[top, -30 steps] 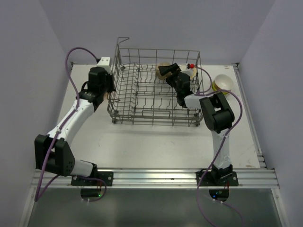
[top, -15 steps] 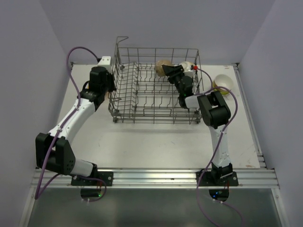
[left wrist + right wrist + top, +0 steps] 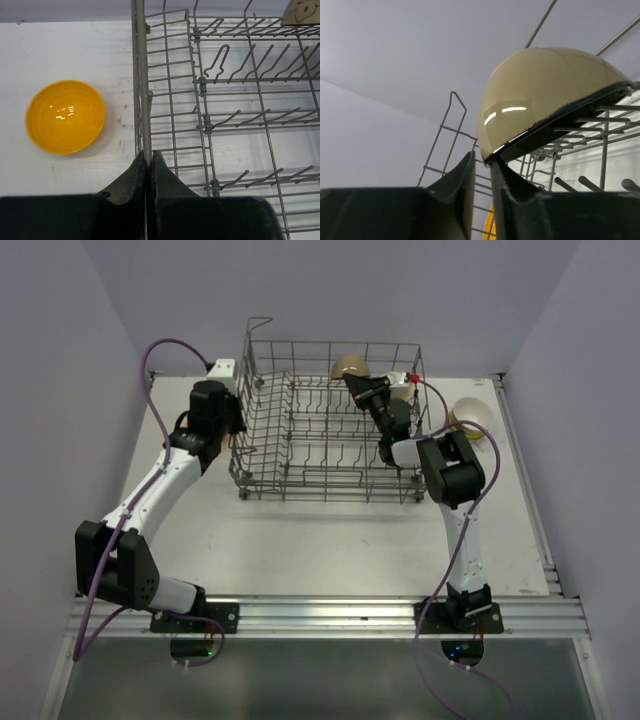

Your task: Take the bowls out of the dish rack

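The dish rack point(image 3: 330, 352), a grey wire basket with tines, stands mid-table. My left gripper point(image 3: 147, 154) is shut on the top wire of its left wall point(image 3: 141, 75); in the top view that gripper point(image 3: 237, 430) sits at the rack's left side. A beige bowl point(image 3: 540, 95) with a dark rim hangs tilted above the rack's back right part point(image 3: 350, 365). My right gripper point(image 3: 482, 159) is closing on the lower edge of its rim, reaching in from the right point(image 3: 357, 383). The bowl's patterned inside shows at the left wrist view's top right corner point(image 3: 302, 10).
A yellow bowl point(image 3: 65, 116) sits upright on the white table just left of the rack. A pale bowl with a yellow-green band point(image 3: 470, 415) rests on the table right of the rack, beside the right arm's elbow point(image 3: 455, 475). Purple walls close the back and sides.
My right gripper is closing on the beige bowl's rim, having moved up and toward the rack's back wall. The left gripper has kept its hold on the rack.
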Motion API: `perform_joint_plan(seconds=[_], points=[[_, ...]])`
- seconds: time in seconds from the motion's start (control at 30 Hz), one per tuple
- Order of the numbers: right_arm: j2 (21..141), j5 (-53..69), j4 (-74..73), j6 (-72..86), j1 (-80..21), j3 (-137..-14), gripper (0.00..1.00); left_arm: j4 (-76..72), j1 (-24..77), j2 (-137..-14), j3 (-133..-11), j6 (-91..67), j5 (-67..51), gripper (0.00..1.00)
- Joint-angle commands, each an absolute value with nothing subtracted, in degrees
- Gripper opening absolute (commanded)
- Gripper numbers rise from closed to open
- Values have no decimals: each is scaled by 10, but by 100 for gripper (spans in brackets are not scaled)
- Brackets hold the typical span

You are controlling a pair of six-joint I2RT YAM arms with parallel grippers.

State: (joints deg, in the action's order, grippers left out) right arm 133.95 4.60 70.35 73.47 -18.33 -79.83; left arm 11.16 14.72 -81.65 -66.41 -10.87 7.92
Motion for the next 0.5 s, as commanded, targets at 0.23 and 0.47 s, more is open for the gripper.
perform_joint_plan(seconds=[0.23,0.47], points=[[1332,74,778,748,-177,-823,4,146,172,-841,-662,-79,-15,0],[1320,97,737,747,-179,-864,0,147,172,-841,-662,-79,-13,0]])
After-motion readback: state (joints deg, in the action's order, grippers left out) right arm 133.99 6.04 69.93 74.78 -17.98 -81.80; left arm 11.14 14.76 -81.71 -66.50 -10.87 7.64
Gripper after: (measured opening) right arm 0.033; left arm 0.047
